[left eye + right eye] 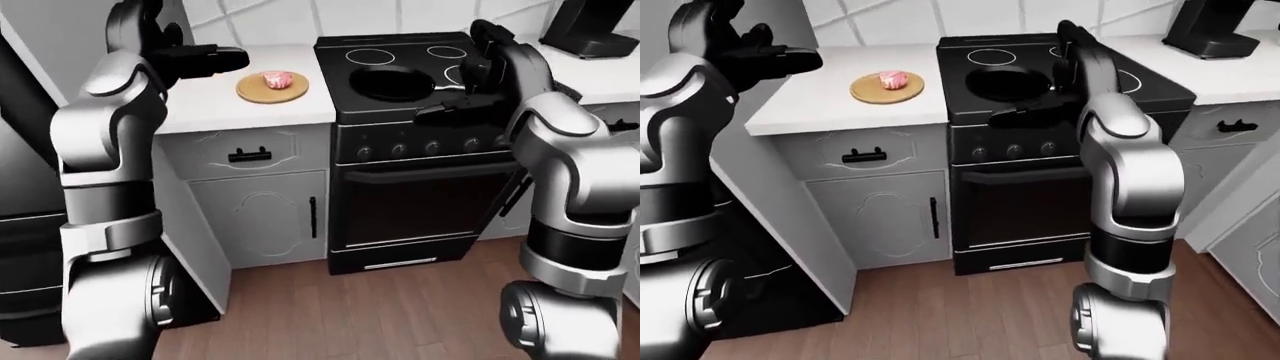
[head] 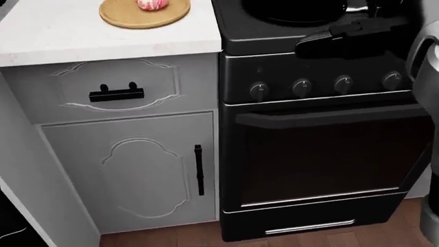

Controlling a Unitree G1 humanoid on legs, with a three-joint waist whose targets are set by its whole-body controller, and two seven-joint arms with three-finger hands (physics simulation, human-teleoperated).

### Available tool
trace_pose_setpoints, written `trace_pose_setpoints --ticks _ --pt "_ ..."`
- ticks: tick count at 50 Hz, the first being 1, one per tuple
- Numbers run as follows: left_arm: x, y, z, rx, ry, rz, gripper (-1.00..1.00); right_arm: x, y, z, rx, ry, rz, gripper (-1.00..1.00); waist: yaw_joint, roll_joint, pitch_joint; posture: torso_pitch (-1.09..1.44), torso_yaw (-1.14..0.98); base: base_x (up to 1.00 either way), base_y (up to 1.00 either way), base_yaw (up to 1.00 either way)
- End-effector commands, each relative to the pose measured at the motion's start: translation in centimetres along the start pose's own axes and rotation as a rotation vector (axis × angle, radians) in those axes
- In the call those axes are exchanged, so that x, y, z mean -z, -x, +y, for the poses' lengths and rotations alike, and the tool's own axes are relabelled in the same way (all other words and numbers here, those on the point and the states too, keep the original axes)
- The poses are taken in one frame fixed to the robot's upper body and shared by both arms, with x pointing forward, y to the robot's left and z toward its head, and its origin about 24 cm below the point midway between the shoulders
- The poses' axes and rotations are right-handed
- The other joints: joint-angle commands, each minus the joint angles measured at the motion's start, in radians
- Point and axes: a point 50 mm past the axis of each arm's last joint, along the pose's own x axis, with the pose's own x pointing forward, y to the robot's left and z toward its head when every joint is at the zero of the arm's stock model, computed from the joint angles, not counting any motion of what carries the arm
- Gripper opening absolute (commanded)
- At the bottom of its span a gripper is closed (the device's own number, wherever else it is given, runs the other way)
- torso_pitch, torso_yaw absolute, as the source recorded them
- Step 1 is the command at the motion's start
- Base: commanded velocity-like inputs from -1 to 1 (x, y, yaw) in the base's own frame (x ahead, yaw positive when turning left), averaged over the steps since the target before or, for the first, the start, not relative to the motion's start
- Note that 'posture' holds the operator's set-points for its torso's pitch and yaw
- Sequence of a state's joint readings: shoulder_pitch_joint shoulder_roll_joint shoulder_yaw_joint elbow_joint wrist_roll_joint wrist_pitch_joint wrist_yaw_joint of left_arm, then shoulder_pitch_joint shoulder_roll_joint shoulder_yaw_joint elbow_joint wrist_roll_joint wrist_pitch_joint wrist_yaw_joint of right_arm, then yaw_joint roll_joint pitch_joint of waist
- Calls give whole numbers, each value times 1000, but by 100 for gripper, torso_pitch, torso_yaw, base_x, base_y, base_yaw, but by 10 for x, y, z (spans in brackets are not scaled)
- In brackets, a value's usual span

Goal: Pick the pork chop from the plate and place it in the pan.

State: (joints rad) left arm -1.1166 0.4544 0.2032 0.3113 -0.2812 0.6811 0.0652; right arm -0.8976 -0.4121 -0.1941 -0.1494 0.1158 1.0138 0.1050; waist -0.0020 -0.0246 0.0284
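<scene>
Even bright render, soft shadows, sharp focus, no glare

- The plate [image 1: 272,88] looks like matt, pale wood.
- The pork chop [image 1: 278,79] on it is pink, with a soft, moist sheen.
- Left of the stove [image 1: 425,127], the counter [image 1: 220,105] is smooth, matt white.
- The stove is glossy black, as is the pan [image 1: 392,82] on it.
- The floor [image 1: 350,315] below is brown wood planking.
- The arms are smooth white with black sections.
</scene>
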Motion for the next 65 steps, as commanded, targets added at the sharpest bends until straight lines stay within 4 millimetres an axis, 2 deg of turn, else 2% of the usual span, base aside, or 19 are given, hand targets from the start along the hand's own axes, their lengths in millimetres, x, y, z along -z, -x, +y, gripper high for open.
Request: trace_pose_setpoints --ticks 1,3,5,12,13,17,18,19,24,25,39,40,46,50,55,58,59,61,65 --pt "-24 4 -2 10 2 -96 100 -14 3 -6 32 3 -74 100 -2 -1 -23 0 0 0 32 0" --pt "-24 3 -1 9 2 -96 100 -13 3 -6 36 4 -69 100 8 -40 -12 0 0 0 16 0" --pt "-25 4 -2 10 1 -96 100 -11 2 -5 37 26 -52 100 17 -12 -9 0 0 0 0 0" --pt "-24 3 -4 15 -6 -97 100 -10 4 -8 34 6 -52 100 19 7 -18 0 0 0 0 0" --pt "-25 3 -4 17 -6 -99 100 -11 6 -9 38 6 -52 100 26 14 -36 0 0 0 0 38" --pt "-27 5 -6 19 -10 -102 100 -10 5 -11 49 1 -52 100 28 23 -13 0 0 0 0 100" --pt "-27 5 -6 20 -10 -103 100 -9 4 -10 35 -3 -54 100 -1 16 -15 0 0 0 33 0" --pt "-27 5 -7 20 -11 -104 100 -11 5 -8 33 -8 -53 100 17 -17 0 0 0 0 0 0" --pt "-19 6 -6 20 -14 -97 100 -7 6 -8 36 -5 -60 100 3 49 -5 0 0 0 0 0" --pt "-18 6 -6 19 -13 -93 100 -8 7 -7 33 -3 -58 100 -1 32 5 0 0 0 0 0" --pt "-18 6 -9 27 -16 -94 100 -8 7 -5 21 14 -81 100 5 20 -7 0 0 0 0 0" --pt "-18 6 -9 25 -15 -92 100 -9 8 -6 34 17 -81 100 4 26 -34 0 0 8 0 0" --pt "-18 5 -9 25 -17 -90 100 -9 9 -5 24 10 -77 100 2 -5 -14 0 0 8 0 0" --pt "-18 6 -10 29 -20 -90 100 -8 7 -5 21 10 -70 100 9 -2 -21 0 0 9 0 0" --pt "-17 4 -10 25 -22 -91 100 -10 8 -3 21 13 -67 100 6 38 -15 0 0 8 0 0" --pt "-15 4 -11 26 -21 -88 100 -8 6 -2 18 12 -62 100 -4 107 -23 0 0 9 0 0" --pt "-14 4 -11 27 -24 -89 100 -6 5 -2 17 13 -61 100 4 65 -14 0 0 9 0 0" --pt "-12 5 -10 25 -25 -89 100 -5 6 -2 18 12 -59 100 1 87 -16 0 0 9 0 0" --pt "-10 6 -11 27 -25 -85 100 -3 6 -4 20 12 -57 100 5 52 -16 0 0 9 0 0"
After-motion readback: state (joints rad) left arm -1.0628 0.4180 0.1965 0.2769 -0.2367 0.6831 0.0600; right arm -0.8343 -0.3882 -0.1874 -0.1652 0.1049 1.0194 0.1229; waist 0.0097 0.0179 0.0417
